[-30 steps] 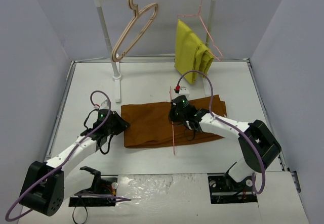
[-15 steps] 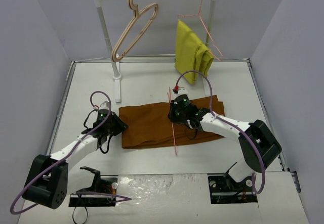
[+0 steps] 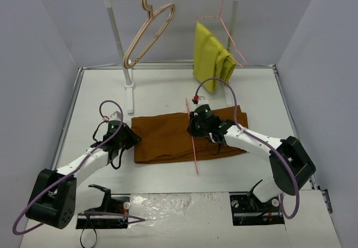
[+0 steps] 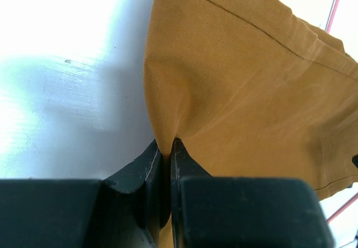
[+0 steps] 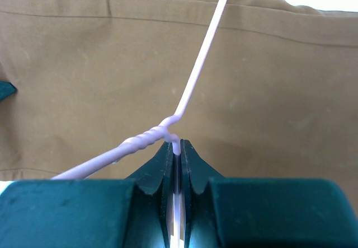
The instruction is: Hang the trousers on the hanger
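Note:
The rust-brown trousers [image 3: 165,139] lie folded flat across the middle of the table. My left gripper [image 3: 130,139] is shut on their left edge, and the cloth puckers up between the fingertips in the left wrist view [image 4: 166,144]. My right gripper [image 3: 196,126] hovers over the middle of the trousers. It is shut on the thin pink wire hanger [image 3: 194,155], pinching the wire just below its twisted neck in the right wrist view [image 5: 175,144]. The hanger [image 5: 196,80] stands across the trousers [image 5: 279,91], its wire running from their far edge to past their near edge.
A white clothes rack [image 3: 120,52] stands at the back. It carries a beige wooden hanger [image 3: 146,32] and a second pink wire hanger [image 3: 226,27] with a mustard-yellow folded garment [image 3: 210,55]. A black stand [image 3: 106,195] sits near the front edge.
The right gripper and the hanger have shifted slightly to the right. The trousers' left edge has been drawn a little to the left by the left gripper.

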